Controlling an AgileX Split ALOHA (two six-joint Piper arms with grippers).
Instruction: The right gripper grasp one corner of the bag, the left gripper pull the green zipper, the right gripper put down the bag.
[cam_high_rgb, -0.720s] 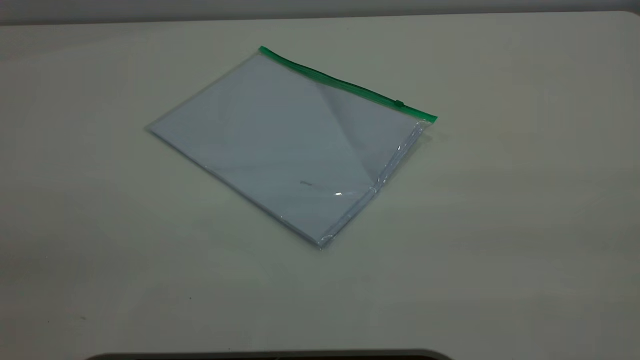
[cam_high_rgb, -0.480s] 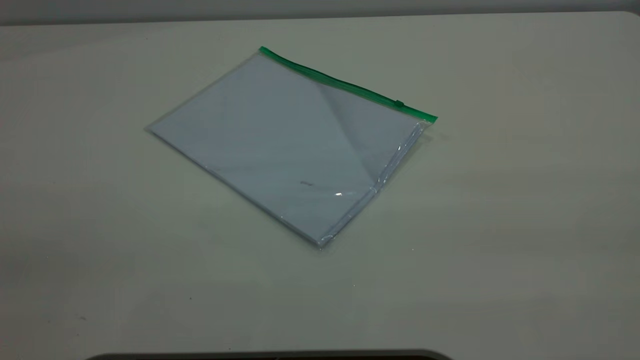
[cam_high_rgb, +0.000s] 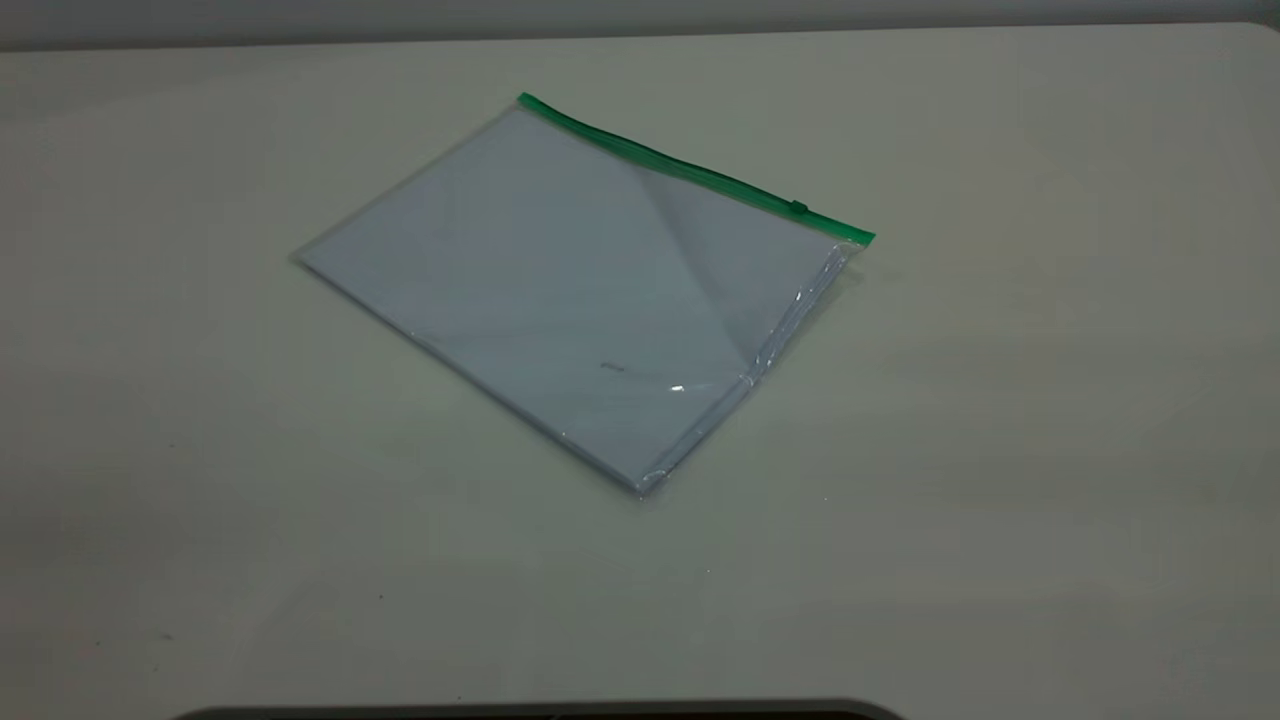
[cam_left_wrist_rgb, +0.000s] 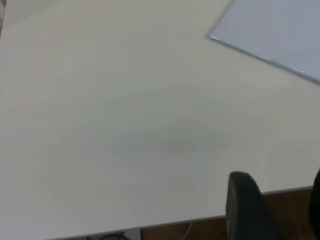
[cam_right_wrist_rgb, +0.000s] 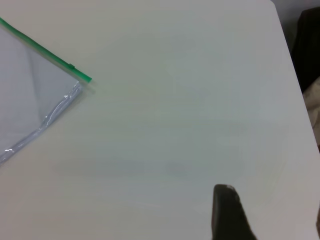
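Observation:
The bag (cam_high_rgb: 580, 290) lies flat on the white table, a clear pouch with pale bluish-white sheets inside. The green zipper (cam_high_rgb: 690, 170) runs along its far long edge, with the slider tab (cam_high_rgb: 799, 208) near the right corner. Neither arm shows in the exterior view. My left gripper (cam_left_wrist_rgb: 279, 176) is open and empty over the table's edge, far from the bag's corner (cam_left_wrist_rgb: 280, 30). My right gripper (cam_right_wrist_rgb: 271, 205) is open and empty over bare table, well away from the bag (cam_right_wrist_rgb: 25, 100), its zipper (cam_right_wrist_rgb: 45, 51) and the slider (cam_right_wrist_rgb: 72, 66).
The white table (cam_high_rgb: 1000, 450) extends wide around the bag. A dark strip (cam_high_rgb: 540, 712) lies at its near edge. The left wrist view shows the table's edge with brown floor (cam_left_wrist_rgb: 200, 231) beyond. A dark object (cam_right_wrist_rgb: 307, 45) stands past the table's edge in the right wrist view.

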